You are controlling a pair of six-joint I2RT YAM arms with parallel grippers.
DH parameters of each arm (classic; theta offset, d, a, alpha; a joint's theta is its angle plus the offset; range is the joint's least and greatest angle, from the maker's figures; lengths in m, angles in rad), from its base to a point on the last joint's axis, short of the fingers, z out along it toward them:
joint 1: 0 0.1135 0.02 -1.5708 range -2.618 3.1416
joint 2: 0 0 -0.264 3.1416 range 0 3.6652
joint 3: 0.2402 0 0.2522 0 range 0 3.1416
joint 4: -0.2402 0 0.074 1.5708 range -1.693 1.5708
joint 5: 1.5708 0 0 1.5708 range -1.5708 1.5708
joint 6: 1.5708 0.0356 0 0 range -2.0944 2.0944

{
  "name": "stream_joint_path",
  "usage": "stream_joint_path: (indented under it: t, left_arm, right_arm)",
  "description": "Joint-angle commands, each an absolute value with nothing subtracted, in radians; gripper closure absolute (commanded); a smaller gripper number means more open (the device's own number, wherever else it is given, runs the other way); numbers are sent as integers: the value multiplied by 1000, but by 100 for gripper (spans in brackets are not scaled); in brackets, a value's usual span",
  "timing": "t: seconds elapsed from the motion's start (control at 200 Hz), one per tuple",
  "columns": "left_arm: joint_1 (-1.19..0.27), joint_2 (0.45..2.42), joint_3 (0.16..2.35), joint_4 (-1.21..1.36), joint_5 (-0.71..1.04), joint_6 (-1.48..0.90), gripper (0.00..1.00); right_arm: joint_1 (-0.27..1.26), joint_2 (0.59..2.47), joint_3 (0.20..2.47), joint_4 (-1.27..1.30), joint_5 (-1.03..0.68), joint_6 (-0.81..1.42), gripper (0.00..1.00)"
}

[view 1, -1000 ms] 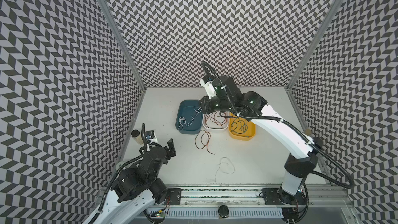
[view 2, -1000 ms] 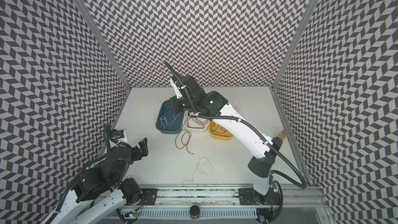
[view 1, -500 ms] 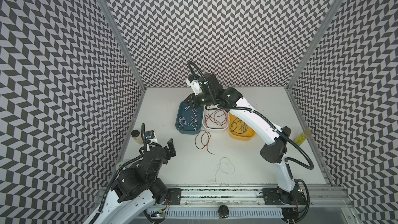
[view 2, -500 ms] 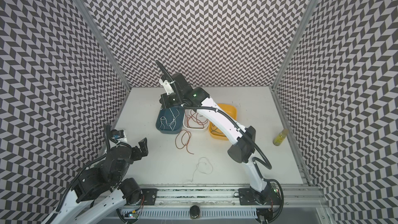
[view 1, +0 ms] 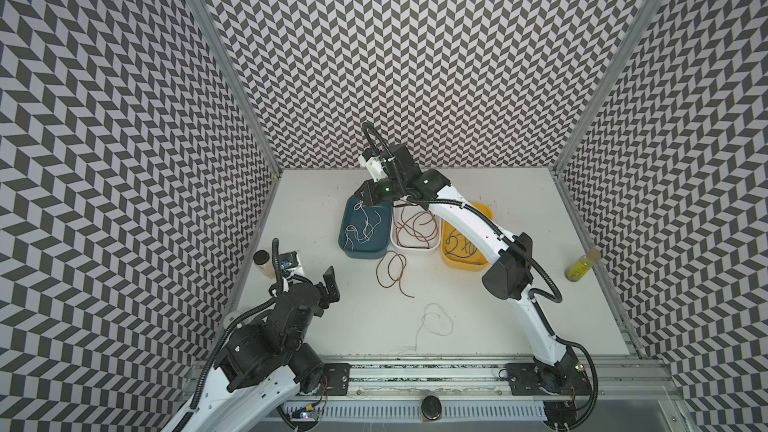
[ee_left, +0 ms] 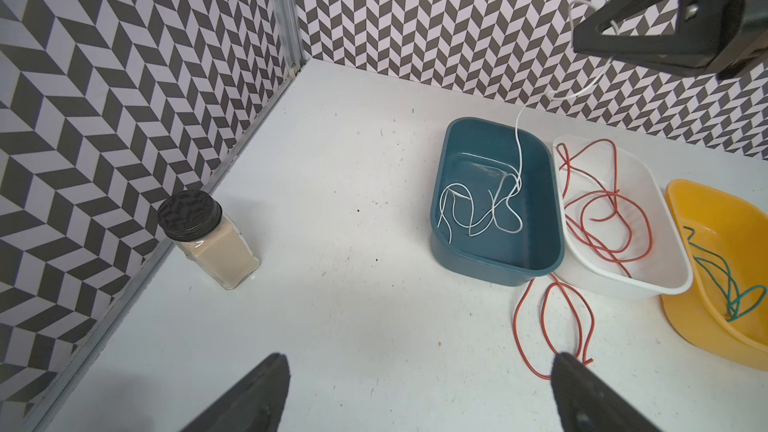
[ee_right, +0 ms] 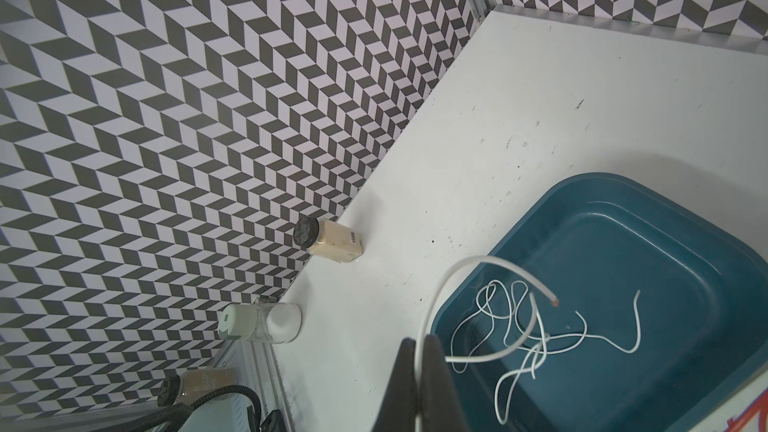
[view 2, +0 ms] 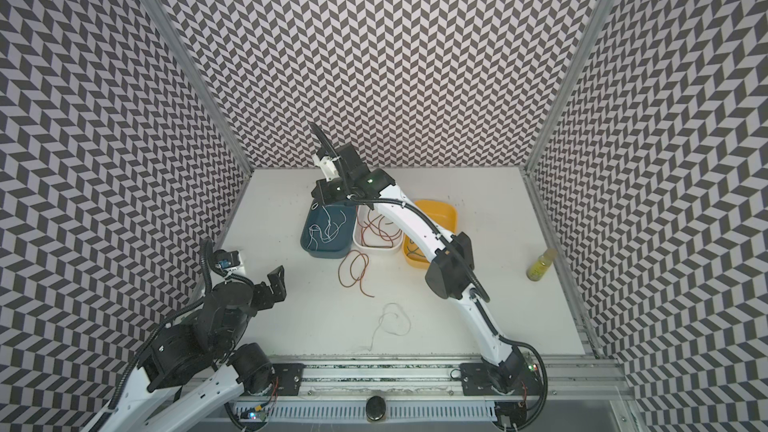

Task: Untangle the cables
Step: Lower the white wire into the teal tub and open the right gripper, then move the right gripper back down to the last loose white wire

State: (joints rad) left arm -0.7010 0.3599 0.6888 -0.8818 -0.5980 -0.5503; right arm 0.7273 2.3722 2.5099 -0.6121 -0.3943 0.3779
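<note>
- Holding a thin white cable point(ee_right: 482, 258) in the right gripper point(ee_right: 420, 344), jaws pinched together on it near one end, lower length trailing into the dark blue rectangular plastic tub point(ee_left: 494, 270) onto white loops on its floor; cannot tell whether one cable or several.
- Swung leftward along the tub row within the last second: from above the white rectangular plastic tub point(view 1: 415, 248) at centre frame in a top view to above the far end of the blue one.
- Hanging well above the blue rim, at the upper right of the left wrist view, so not yet released.
- Judged as the drop-off step for this cable: colour matched to tub, needing only a lowering and a parting of the jaws.
- Keeping the left gripper point(view 2: 272, 284) parked at lower left in both top views, jaws spread wide and empty, unmoved over that second.
- Leaving on the bare tabletop a red-brown looped cable point(view 1: 392, 274) just in front of the blue and white tubs, and a second thin white cable point(view 1: 434, 320) nearer the bottom edge, apart from it.
- Showing red-brown cables point(ee_left: 602, 218) already in the white tub and a dark green cable point(ee_left: 723, 284) in the yellow rectangular plastic tub point(view 1: 465, 272).
- Judged well along, with two loose cables left to sort.
</note>
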Motion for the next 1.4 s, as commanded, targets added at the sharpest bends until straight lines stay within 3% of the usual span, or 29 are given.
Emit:
stream_joint_path:
  t: [0.0,0.396,0.511,0.711,0.856,0.982,1.157,1.397]
  left_arm:
    - [-693,349,681,-868,-605,-551,0]
    - [-687,350,682,-867,-601,-550,0]
    - [-687,348,681,-867,-603,-549,0]
    - [-687,348,681,-867,-603,-549,0]
    - [-688,348,681,-868,-602,-549,0]
    - [-687,347,681,-868,-602,-550,0]
    - [-687,345,681,-868,-604,-550,0]
    - [-688,348,681,-868,-601,-550,0]
  right_arm:
    - [736,2408,2456,-551,-415,378,100]
    - [756,2441,2361,-607,-300,313,99]
    - [759,2441,2358,-634,-267,302,93]
    - [768,2438,2368,-705,-225,282,67]
    - [775,2398,2372,-752,-181,260,64]
    - [782,2325,2356,-789,-146,248,60]
    - [802,2154,2224,-818,-88,242,45]
    - [865,1793,1750,-694,-16,248,35]
